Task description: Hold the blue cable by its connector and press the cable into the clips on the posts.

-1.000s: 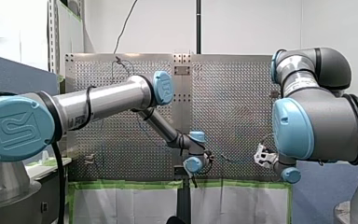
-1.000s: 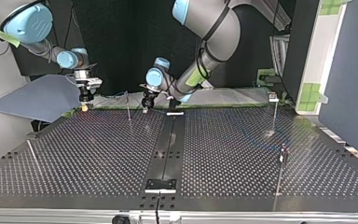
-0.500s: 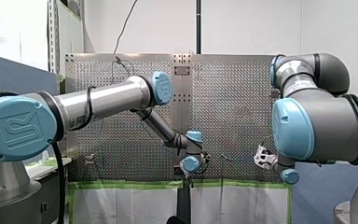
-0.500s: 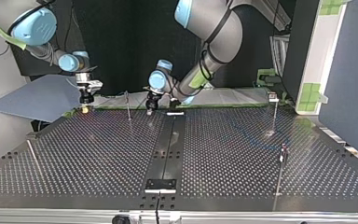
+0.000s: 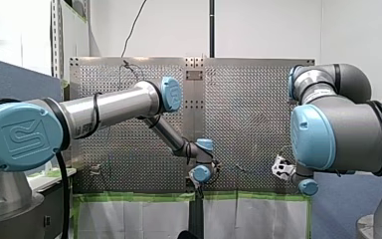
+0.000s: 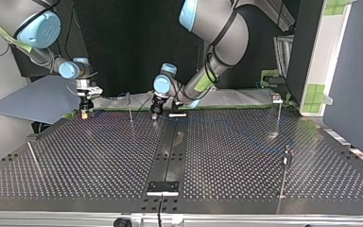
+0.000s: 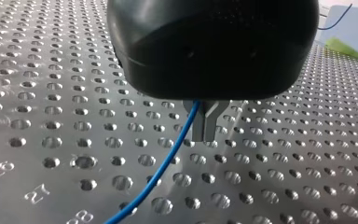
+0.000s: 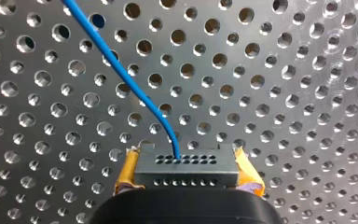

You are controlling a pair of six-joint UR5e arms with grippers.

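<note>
Blue cable point(image 8: 121, 74) leaves a dark connector point(image 8: 186, 179) in the right wrist view, where my right gripper point(image 8: 186, 168) clamps the block between its yellow pads point(image 8: 127, 171), the jaws closed only to the block's width. Gripping the connector rather than the wire likely anchors the end without kinking it, just above the perforated table point(image 8: 284, 93).

Farther along the line, in the left wrist view, my left gripper point(image 7: 206, 135) has its metal fingers point(image 7: 198, 126) drawn almost together, apparently pinching the cable, which trails away across the table. That second hold looks meant to steer the wire and hold the span straight.

Seen from across the table in the top view, the right gripper point(image 6: 84, 111) stands at the view's left and the left gripper point(image 6: 155, 112) near the middle, with a thin post point(image 6: 130, 109) between them. The span is probably being lined up for that post's clip, though the clip and the wire are too fine to trace here. Two more posts point(image 6: 278, 116) stand well apart at the view's right.

From behind, in the front view, my left arm point(image 5: 109, 107) and my right arm point(image 5: 328, 134) both reach low over the table's near edge; neither grip can be read from here.
</note>
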